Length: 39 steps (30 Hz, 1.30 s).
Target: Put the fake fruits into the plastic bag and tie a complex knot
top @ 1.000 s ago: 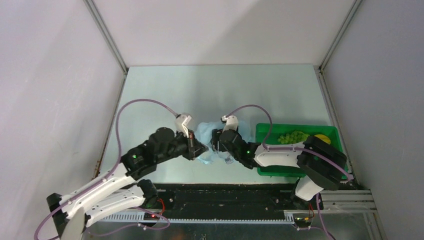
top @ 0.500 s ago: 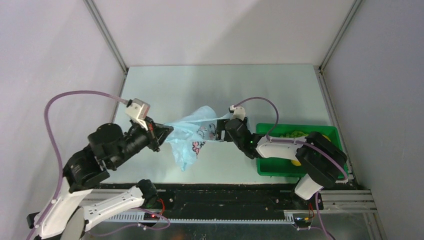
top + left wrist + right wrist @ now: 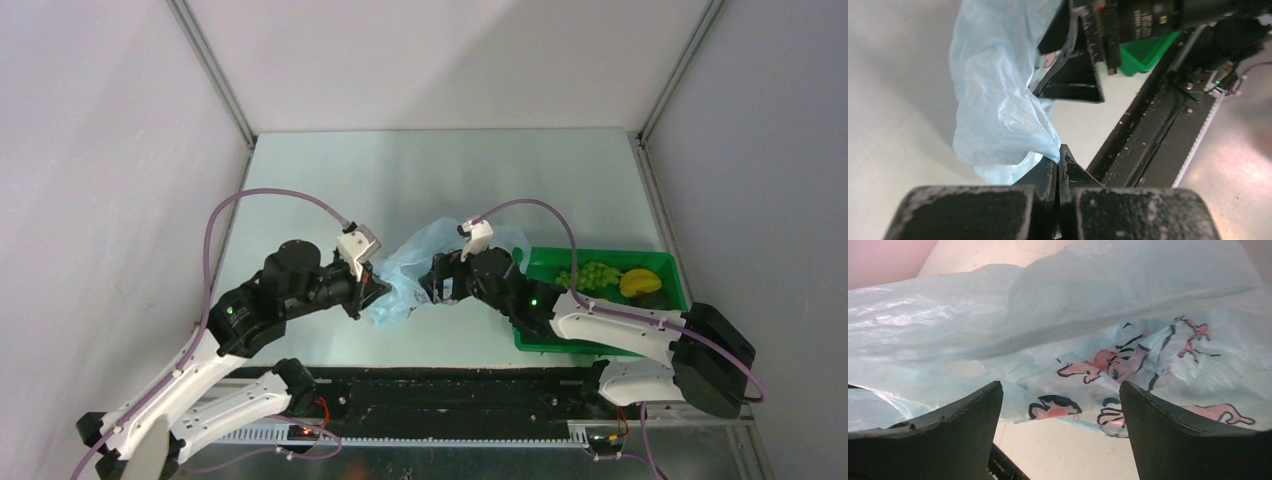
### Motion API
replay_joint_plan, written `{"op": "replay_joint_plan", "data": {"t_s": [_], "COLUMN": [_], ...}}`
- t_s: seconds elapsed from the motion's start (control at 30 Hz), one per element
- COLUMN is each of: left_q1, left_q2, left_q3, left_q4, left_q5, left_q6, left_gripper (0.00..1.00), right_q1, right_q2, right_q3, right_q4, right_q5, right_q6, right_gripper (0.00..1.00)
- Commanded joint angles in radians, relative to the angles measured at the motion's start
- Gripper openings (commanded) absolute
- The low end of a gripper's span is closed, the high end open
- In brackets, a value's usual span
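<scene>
The light-blue plastic bag point(image 3: 408, 268) hangs crumpled between my two grippers at the table's middle. My left gripper point(image 3: 376, 291) is shut on a fold of the bag point(image 3: 998, 100), pinching it at the fingertips point(image 3: 1058, 161). My right gripper point(image 3: 436, 284) is open over the right part of the bag. In the right wrist view the bag point(image 3: 1048, 325) with its pink-and-dark print point(image 3: 1098, 362) fills the space ahead of the open gripper point(image 3: 1060, 390), with nothing between the jaws. The green grapes point(image 3: 595, 273) and the yellow pear-like fruit point(image 3: 640, 283) lie in the tray.
The rigid green tray point(image 3: 545, 342) stands at the right near edge, under my right arm. It also shows in the left wrist view point(image 3: 1148, 50). A black rail point(image 3: 450, 385) runs along the near edge. Grey walls close in both sides and the back.
The bag was stretched between both grippers; now the right gripper has opened wider. The left gripper has swung back right and down with the bag, which now hangs bunched.
</scene>
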Motion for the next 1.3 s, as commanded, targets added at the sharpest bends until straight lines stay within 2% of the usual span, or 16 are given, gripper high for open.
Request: {"op": "replay_joint_plan", "data": {"t_s": [0.0, 0.17, 0.37, 0.47, 0.6, 0.77, 0.9, 1.07, 1.27], "left_q1": [0.005, 0.006, 0.006, 0.006, 0.005, 0.005, 0.005, 0.006, 0.026], "left_q2": [-0.021, -0.017, 0.005, 0.013, 0.015, 0.019, 0.008, -0.022, -0.07], "left_q3": [-0.007, -0.02, -0.014, -0.012, -0.021, -0.006, 0.025, 0.12, 0.206], "left_q4": [0.1, 0.093, 0.077, 0.062, 0.067, 0.091, 0.146, 0.187, 0.15], "left_q5": [0.184, 0.285, 0.461, 0.481, 0.482, 0.423, 0.333, 0.131, 0.048], "left_q6": [0.087, 0.142, 0.185, 0.202, 0.21, 0.223, 0.243, 0.283, 0.315], "left_gripper": [0.0, 0.0, 0.0, 0.0, 0.0, 0.0, 0.0, 0.0, 0.0], "right_q1": [0.009, 0.01, -0.03, -0.054, -0.051, -0.021, 0.007, 0.016, -0.014], "right_q2": [-0.019, 0.064, 0.196, 0.255, 0.329, 0.426, 0.471, 0.495, 0.493], "right_q3": [-0.044, -0.044, -0.041, -0.035, -0.001, 0.059, 0.087, 0.092, 0.079], "right_q4": [0.128, 0.266, 0.439, 0.477, 0.455, 0.357, 0.255, 0.16, 0.048], "right_q5": [-0.121, -0.2, -0.285, -0.318, -0.35, -0.35, -0.275, -0.153, -0.044], "right_q6": [-0.006, -0.048, 0.004, 0.057, 0.033, -0.013, -0.026, 0.015, 0.089], "right_gripper": [0.89, 0.87, 0.93, 0.93, 0.93, 0.92, 0.91, 0.9, 0.89]}}
